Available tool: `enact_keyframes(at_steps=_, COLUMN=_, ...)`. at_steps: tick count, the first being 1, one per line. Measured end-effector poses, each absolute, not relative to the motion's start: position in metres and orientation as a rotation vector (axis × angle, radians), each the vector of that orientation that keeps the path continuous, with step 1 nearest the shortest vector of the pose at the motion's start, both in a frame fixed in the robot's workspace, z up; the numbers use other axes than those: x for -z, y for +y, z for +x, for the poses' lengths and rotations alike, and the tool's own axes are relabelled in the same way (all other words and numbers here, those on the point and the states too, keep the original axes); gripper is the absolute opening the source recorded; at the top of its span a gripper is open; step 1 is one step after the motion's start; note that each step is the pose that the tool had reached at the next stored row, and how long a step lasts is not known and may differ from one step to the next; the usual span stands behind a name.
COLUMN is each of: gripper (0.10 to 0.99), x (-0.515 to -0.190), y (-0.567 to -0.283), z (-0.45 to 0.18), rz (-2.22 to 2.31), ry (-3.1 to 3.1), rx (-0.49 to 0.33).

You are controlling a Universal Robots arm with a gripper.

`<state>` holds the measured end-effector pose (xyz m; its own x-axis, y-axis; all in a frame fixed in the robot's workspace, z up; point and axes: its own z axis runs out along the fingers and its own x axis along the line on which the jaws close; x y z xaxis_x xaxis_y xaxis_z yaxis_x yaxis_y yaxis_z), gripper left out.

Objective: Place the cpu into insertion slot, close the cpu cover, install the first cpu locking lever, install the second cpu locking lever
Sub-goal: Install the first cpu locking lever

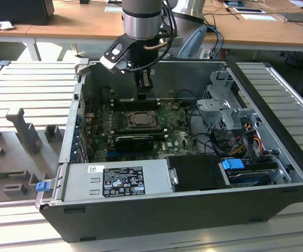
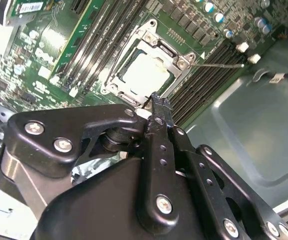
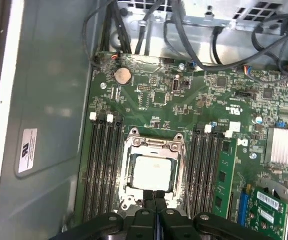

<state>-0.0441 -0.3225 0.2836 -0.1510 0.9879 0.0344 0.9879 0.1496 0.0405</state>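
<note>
The pale square cpu [image 3: 152, 172] lies in the insertion slot [image 3: 129, 202] on the green board, also seen as the cpu [image 2: 144, 70] in the second wrist view. The grey cpu cover [image 3: 153, 146] lies flat around it, with the chip showing through its cut-out. A thin wire lever [image 2: 218, 64] sticks out from one socket corner over the memory slots. My gripper [image 3: 155, 199] hovers just above the socket's edge, fingers pressed together and holding nothing. In the exterior view the gripper [image 1: 143, 90] hangs over the socket [image 1: 139, 119] inside the open computer case.
Long black memory slots [image 3: 101, 170] flank the socket on both sides. A black card [image 1: 134, 140] and a grey power supply [image 1: 117, 181] lie nearer the case front. Cables and a drive cage [image 1: 227, 107] fill the exterior view's right. The case wall [image 3: 44, 100] runs close beside the board.
</note>
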Motion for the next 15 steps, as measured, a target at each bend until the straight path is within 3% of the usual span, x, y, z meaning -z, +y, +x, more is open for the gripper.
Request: enact_keyframes(at_steps=15, gripper=0.106, x=-0.2821, y=-0.3225, z=-0.0441, rz=1.644, ry=2.685, rx=-0.082)
